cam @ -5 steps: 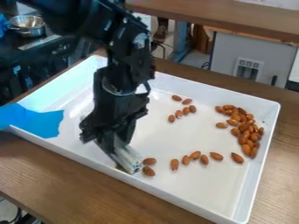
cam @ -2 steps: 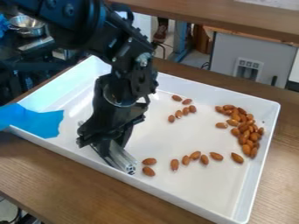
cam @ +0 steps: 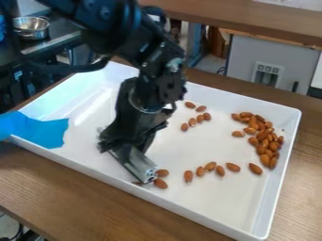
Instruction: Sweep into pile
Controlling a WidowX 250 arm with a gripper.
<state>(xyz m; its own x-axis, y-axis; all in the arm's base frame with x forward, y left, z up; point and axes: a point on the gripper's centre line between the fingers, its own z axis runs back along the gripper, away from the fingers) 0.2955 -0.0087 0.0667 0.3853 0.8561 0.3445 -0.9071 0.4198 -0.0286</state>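
Judging by the tray (cam: 239, 202), we're prob a bit over halfway: most almonds are in one curved pile (cam: 263, 134) along the wall at the right of the view, but we've got stragglers to bring in. A small far cluster (cam: 192, 121) lies toward the tray's middle, a loose row (cam: 209, 166) runs across the near part, & a near pair (cam: 161, 183) sits right by the end of the metal bar (cam: 138, 164). A brown bit shows on the bar's other side, poss. another nut, can't tell

Our jaws are closed on that bar, which slants down to the tray floor near its front wall. Next we'd prob push the pair & row toward the pile, then do the far cluster sep.

Re: obstacles, the front wall is close to the bar's tip, so we might scrape it or trap nuts there. Blue sheet (cam: 44, 131) drapes over the tray's left corner, well apart from the nuts. Tray's on a wooden worktop (cam: 56, 188), w/ a metal pot (cam: 31, 28) in the background
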